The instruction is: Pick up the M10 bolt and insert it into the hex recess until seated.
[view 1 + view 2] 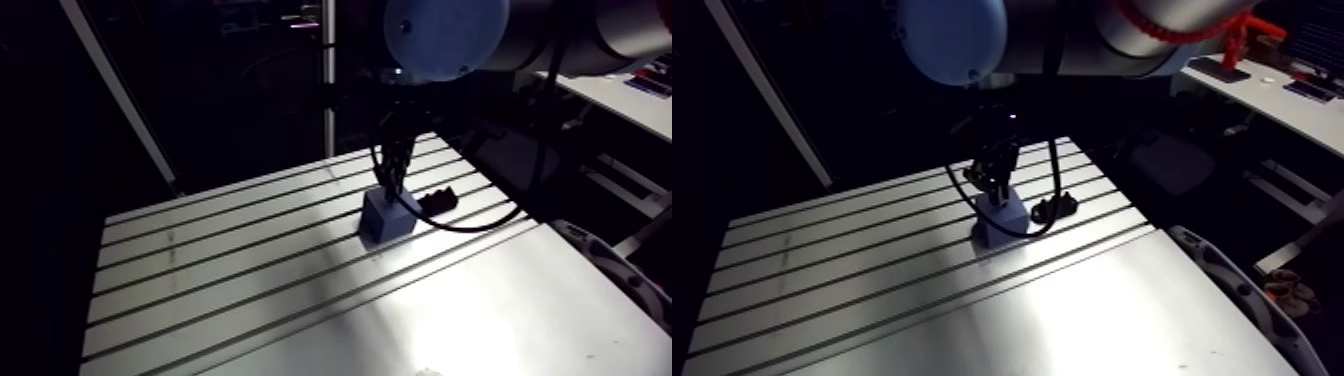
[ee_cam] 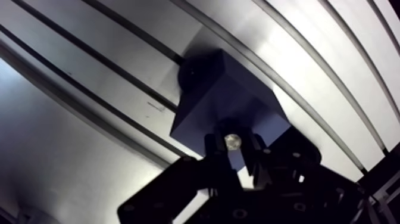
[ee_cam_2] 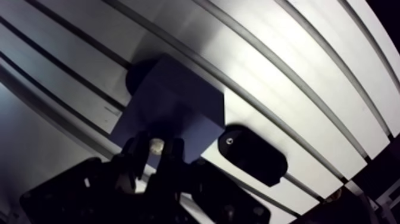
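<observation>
Wrist view: jaws clench a shiny round-ended bolt (image 2: 232, 141) over a matte blue block (image 2: 221, 95).

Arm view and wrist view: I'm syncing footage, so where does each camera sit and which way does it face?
Arm view: fixed off the robot, looking down across the slotted aluminium table at the blue cube-shaped block; the light-blue joint cap and end effector show.
Wrist view: on the wrist, looking down past the end effector, whose fingers clamp a silvery metal bolt over the block.
Shared: block, table, and the black oblong part beside the block.
</observation>
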Controlling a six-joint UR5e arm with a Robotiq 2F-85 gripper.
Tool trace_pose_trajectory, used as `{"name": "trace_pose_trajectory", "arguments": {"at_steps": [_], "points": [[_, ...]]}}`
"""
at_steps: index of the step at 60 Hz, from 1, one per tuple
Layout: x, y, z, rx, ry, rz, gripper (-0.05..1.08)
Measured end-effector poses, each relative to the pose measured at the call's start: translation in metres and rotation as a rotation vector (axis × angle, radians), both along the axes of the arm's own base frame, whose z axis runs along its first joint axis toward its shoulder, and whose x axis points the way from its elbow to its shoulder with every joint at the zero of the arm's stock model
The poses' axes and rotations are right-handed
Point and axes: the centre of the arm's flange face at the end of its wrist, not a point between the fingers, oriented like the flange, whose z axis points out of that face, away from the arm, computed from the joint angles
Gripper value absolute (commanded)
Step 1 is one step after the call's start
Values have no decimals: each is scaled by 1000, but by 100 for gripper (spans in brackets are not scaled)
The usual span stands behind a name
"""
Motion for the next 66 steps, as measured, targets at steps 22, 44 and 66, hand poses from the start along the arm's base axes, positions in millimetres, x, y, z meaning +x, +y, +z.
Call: {"name": "trace_pose_trajectory", "arguments": {"at_steps": [22,44,66], "points": [[0,-1,-1,-5,0,25,53],[0,0,0,-1,7,15,1],[-3,3,3,-3,29,-48,1]]}}
